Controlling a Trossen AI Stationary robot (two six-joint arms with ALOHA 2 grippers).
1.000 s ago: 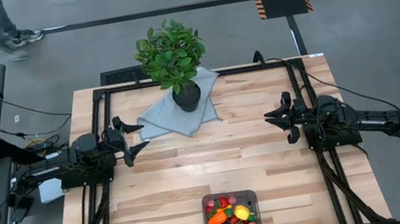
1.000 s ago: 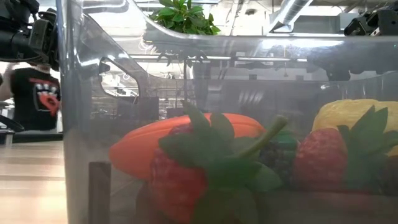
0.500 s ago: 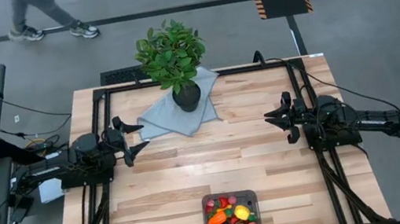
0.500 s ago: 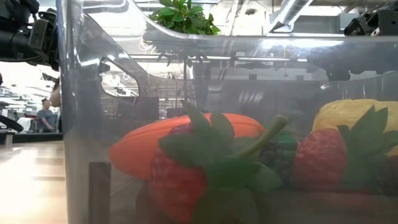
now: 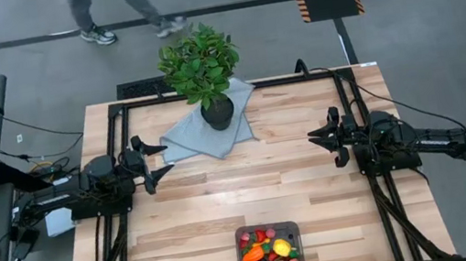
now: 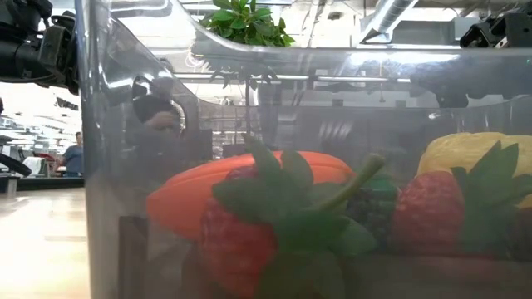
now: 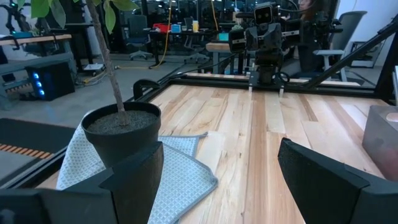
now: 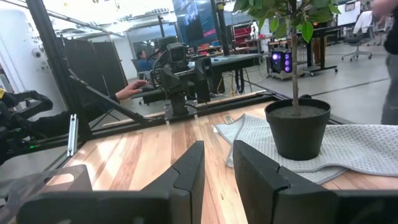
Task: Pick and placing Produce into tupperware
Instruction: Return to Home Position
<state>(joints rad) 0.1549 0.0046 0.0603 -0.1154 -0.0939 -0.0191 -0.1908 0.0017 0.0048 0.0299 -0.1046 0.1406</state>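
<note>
- The potted plant (image 5: 198, 62) stands on a blue-grey cloth (image 5: 188, 137) at the far edge of the wooden table (image 5: 297, 186), so I'm placing everything off that.
- The tupperware (image 5: 239, 245) is straight across the table from the plant, at the opposite edge and a touch toward the right arm's side.
- All the produce is inside it. There's an orange carrot (image 5: 253, 255), a yellow lemon (image 5: 281, 248) and red strawberries (image 6: 428, 212), plus some small pink bits I can't identify.
- The left gripper (image 5: 163, 158) sits just off the cloth's corner on the plant's left-arm side. Its fingers are spread wide with nothing in them.
- The right gripper (image 5: 314, 137) is well apart from the plant on the other side and faces the left one. There's only a narrow gap between its fingers and it's empty too.
- Neither gripper is near the tupperware.
- A person (image 5: 117, 4) is walking on the floor behind the plant.
</note>
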